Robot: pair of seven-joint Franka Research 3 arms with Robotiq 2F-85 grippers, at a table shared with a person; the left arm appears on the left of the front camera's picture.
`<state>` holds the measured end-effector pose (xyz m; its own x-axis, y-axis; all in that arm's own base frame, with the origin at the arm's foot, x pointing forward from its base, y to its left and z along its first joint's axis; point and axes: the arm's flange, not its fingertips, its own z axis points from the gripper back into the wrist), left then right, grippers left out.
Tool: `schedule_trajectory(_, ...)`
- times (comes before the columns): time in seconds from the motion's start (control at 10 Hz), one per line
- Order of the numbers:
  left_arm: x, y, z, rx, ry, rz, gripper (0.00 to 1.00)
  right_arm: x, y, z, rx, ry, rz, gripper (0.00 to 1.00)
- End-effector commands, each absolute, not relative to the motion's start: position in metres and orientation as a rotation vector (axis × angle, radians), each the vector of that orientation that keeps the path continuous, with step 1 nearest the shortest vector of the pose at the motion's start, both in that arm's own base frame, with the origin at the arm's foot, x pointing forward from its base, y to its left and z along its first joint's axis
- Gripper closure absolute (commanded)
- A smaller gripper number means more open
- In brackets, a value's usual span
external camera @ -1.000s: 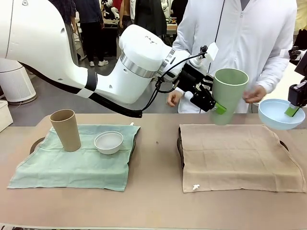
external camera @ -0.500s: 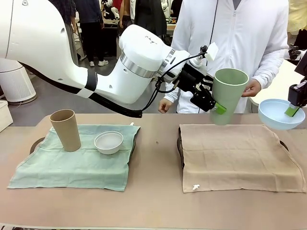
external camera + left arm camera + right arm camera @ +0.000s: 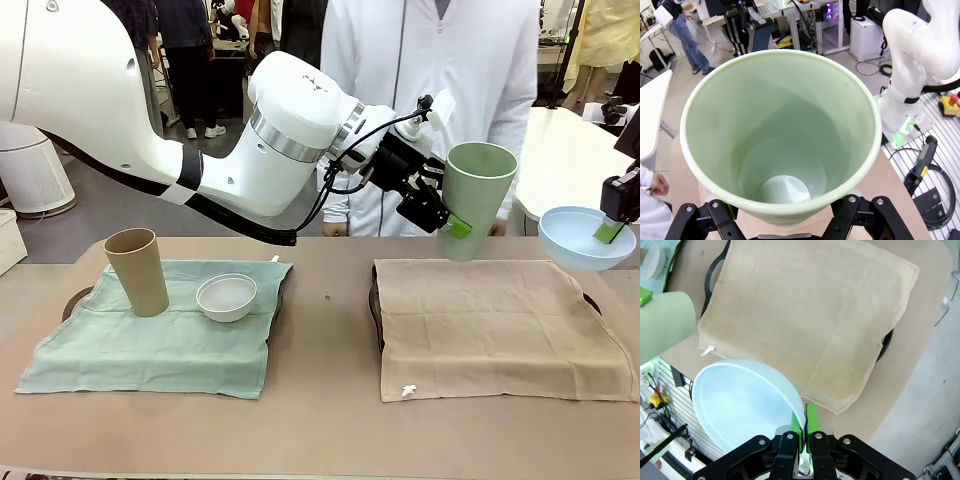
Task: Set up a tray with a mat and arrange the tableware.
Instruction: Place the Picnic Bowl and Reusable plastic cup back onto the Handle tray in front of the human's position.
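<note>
Front view: the left gripper (image 3: 452, 222) is clamped on the lower wall of the sage green cup (image 3: 477, 199), which hangs tilted in the air above the far edge of the beige mat (image 3: 498, 322). The right gripper (image 3: 610, 228) pinches the rim of the pale blue bowl (image 3: 585, 238), also airborne, over the same mat's far right corner. Well to the left of the beige mat, the tan cup (image 3: 138, 271) and the white bowl (image 3: 226, 296) stand side by side on the green mat (image 3: 155, 334). A person in a white coat (image 3: 430, 80) stands behind the table, beyond the beige mat.

Left wrist view: the sage green cup (image 3: 780, 135) is seen from its mouth, with the black finger links below its near rim at the bottom of the view. The hold sits low on a tall cup — I judge that a quick swing could lever it loose.

Right wrist view: the green pads (image 3: 812, 420) are closed together on the thin rim of the pale blue bowl (image 3: 740, 405), with the beige mat (image 3: 815, 315) below it, the dark tray handle (image 3: 713, 280) peeking out at the mat's edge. A rim pinch lets the bowl pivot — it may land tilted, or drag and wrinkle the loose cloth. With both arms over one mat, cup and bowl could also knock together.
</note>
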<state>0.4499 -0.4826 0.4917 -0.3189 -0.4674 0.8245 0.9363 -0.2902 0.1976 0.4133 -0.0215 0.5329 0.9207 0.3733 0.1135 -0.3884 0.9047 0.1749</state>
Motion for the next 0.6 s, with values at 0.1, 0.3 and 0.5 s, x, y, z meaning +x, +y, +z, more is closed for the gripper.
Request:
schedule_trajectory(0.1,0.459,-0.479,0.470,-0.847,-0.897,-1.769,0.16,0.441,-0.028,0.495,0.189,-0.090,0.445,0.95)
schedule_trajectory(0.3,0.470,-0.478,0.426,-0.915,-0.889,-1.747,0.16,0.464,-0.032,0.445,0.136,-0.067,0.426,0.95)
schedule_trajectory(0.5,0.477,-0.480,0.383,-1.004,-0.837,-1.715,0.16,0.472,-0.030,0.411,0.101,-0.090,0.443,0.95)
